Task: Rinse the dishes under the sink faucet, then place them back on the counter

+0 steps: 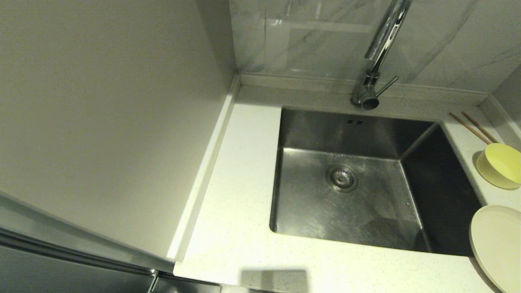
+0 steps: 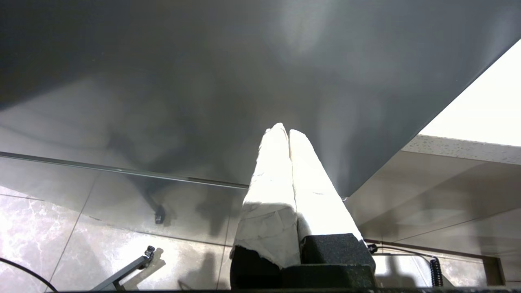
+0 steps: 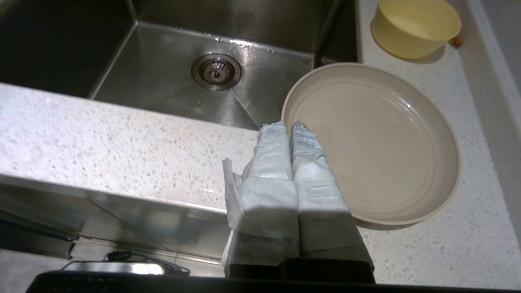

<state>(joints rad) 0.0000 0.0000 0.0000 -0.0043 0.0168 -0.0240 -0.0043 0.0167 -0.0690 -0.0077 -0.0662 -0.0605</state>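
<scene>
Chopsticks (image 1: 474, 127) on counter (image 1: 228, 211) running diagonally from bowl (image 1: 500, 165) toward back wall, both arms' jaws clenched empty

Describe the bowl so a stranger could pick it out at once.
Start at the steel sink and move to the counter on its right. The bowl sits there between chopsticks and plate: small, deep, pale yellow.

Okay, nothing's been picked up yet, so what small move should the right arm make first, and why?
Probably open the right pincer and ease it forward to the plate's near rim. Its fingers are pressed together just short of that rim, and the plate lies on the counter right of the sink, the closest dish. The left pincer is shut, above counter height.
</scene>
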